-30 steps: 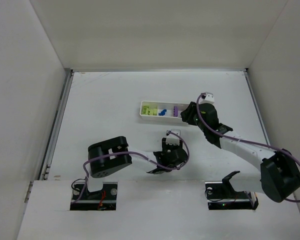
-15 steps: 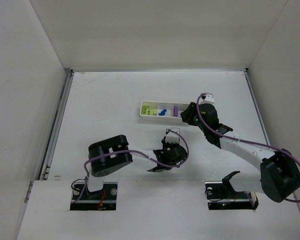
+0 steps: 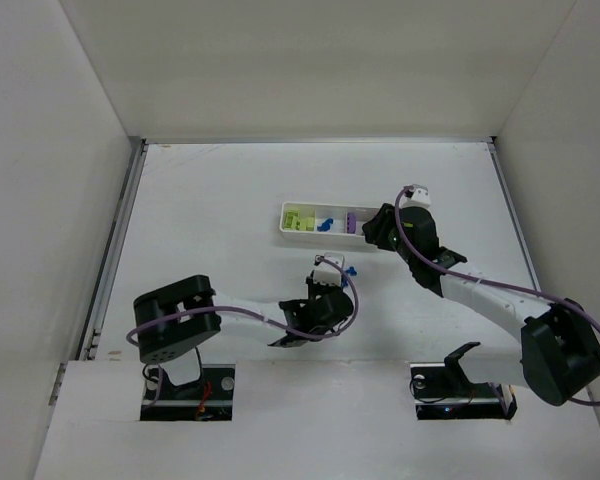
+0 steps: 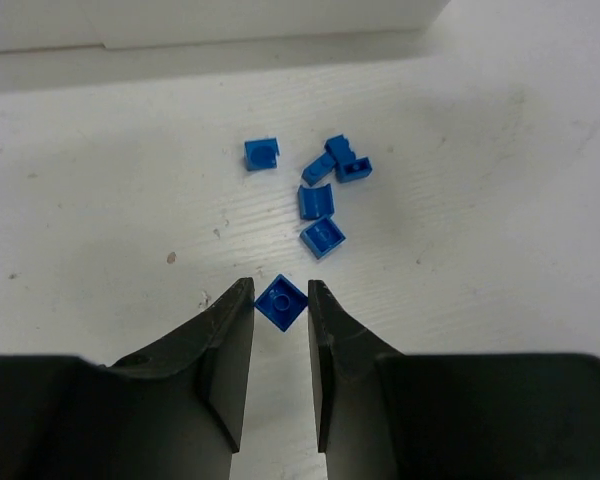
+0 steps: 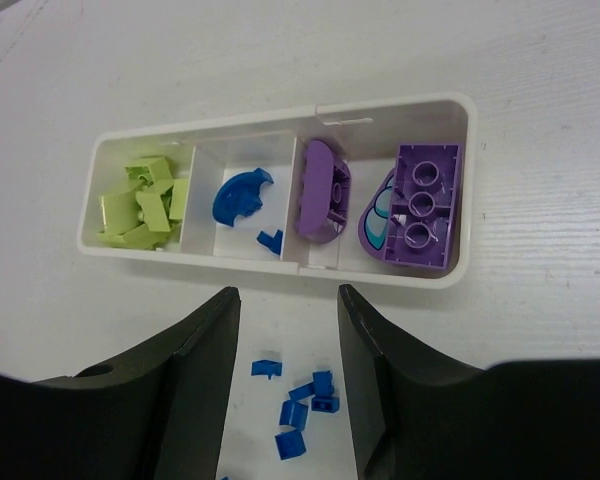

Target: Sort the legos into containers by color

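Pinching a small blue brick by two opposite corners, the left gripper sits low over the white table. The brick is a flat square turned like a diamond between the black fingers, with a round mark on its upper face. Just beyond it lie six loose blue bricks in a ragged cluster. Some are square, one is curved, and two at the far right touch each other.

The right gripper hangs with its jaws parted and nothing between them, above the near wall of the tray. This long, shallow white tray has three compartments. The leftmost holds a heap of lime-green bricks. The next holds a curved blue piece and a much smaller blue one. The third holds a rounded purple piece and a purple plate with three studs in a row. In the top view the tray lies mid-table, well beyond the left gripper, with the right gripper at its right end.
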Controlling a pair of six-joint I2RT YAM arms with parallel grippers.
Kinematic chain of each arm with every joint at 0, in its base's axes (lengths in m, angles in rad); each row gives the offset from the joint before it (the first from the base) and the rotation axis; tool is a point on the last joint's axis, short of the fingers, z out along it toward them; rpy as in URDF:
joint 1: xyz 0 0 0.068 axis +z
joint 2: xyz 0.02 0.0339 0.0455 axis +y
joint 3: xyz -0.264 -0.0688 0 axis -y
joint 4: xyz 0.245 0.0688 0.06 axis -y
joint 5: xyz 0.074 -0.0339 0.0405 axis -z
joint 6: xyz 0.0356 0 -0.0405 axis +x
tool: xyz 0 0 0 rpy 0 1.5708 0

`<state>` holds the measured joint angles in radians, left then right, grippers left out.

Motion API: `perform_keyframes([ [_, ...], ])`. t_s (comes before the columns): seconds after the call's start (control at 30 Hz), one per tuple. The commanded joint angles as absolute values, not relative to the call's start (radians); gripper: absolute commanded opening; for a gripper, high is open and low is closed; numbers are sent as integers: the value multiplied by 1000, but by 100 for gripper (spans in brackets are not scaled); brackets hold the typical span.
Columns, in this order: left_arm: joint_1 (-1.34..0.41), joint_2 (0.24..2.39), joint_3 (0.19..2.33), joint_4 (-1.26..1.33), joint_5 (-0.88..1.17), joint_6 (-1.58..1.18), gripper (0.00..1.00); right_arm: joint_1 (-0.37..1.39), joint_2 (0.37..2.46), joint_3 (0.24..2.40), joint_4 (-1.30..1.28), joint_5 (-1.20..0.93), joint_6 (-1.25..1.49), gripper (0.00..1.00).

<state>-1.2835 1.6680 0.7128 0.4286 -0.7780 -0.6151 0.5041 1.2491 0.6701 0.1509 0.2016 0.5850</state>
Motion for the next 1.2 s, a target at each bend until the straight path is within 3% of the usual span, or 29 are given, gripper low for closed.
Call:
perform_keyframes([
  [0.0, -1262, 1565, 695, 492, -764, -557, 15, 501, 1226, 657, 232, 210, 600, 50],
  [0.2, -1145, 1517, 768, 529, -707, -467, 15, 501, 1224, 652, 236, 215, 600, 50],
  [0.57, -924, 1745, 986, 604, -554, -402, 18, 501, 1209, 649, 227, 232, 588, 49],
  [0.67, -904, 1776, 1020, 606, -549, -393, 26, 507, 1212, 650, 227, 241, 586, 49],
  [0.8, -892, 1760, 1025, 600, -549, -371, 44, 518, 1227, 657, 227, 242, 580, 49],
  [0.87, -901, 1731, 999, 603, -551, -365, 46, 519, 1227, 657, 227, 245, 578, 50],
  [1.17, -1076, 1577, 764, 575, -600, -422, 33, 518, 1235, 657, 230, 252, 580, 50],
])
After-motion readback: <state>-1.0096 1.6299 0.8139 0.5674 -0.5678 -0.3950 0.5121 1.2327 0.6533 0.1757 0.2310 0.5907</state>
